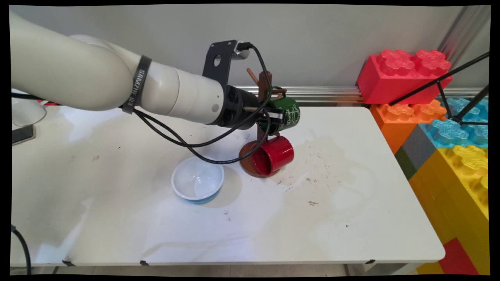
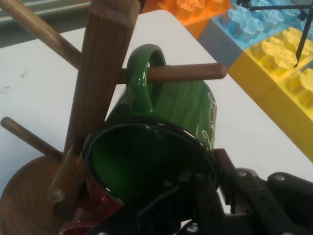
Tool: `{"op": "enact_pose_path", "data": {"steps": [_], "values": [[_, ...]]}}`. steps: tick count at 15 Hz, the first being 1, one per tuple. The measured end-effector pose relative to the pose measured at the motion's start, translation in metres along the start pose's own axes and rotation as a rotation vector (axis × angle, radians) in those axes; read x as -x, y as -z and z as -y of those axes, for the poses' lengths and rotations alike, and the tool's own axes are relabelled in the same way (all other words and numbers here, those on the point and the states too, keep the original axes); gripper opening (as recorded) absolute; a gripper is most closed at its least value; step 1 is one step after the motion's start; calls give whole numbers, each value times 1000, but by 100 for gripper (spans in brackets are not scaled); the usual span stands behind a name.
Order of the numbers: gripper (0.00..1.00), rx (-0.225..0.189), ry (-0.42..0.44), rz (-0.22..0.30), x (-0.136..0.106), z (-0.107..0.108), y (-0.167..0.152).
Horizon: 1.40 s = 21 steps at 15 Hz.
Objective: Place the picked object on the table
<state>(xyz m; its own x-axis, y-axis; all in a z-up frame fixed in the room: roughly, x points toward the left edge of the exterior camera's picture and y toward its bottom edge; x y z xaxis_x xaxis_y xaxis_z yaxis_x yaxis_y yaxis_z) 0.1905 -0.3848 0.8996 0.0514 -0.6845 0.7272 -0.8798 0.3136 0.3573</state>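
Observation:
A green mug [image 1: 290, 111] hangs on a wooden mug tree [image 1: 264, 84], its handle looped over a peg [image 2: 186, 72]. My gripper [image 1: 274, 116] is shut on the mug's rim, one finger inside the mug [image 2: 181, 107] and the other outside it on the right. In the hand view the gripper [image 2: 215, 178] rises from the bottom edge, and the tree's post [image 2: 100, 73] stands to the mug's left. A red mug [image 1: 275, 155] hangs lower on the tree, over its round base [image 1: 248, 160], and only its rim [image 2: 80, 218] shows in the hand view.
A white bowl with a blue outside [image 1: 197, 183] stands left of the tree's base, under my hanging cable [image 1: 183, 142]. Large toy bricks [image 1: 437, 117] are stacked past the table's right edge, crossed by black tripod legs [image 1: 449, 80]. A phone [image 1: 22, 134] lies far left.

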Motion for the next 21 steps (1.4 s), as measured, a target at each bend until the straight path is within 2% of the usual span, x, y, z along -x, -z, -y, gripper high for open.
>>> {"op": "enact_pose_path", "data": {"steps": [21], "values": [[0,69,37,-10,-5,-19,12]]}}
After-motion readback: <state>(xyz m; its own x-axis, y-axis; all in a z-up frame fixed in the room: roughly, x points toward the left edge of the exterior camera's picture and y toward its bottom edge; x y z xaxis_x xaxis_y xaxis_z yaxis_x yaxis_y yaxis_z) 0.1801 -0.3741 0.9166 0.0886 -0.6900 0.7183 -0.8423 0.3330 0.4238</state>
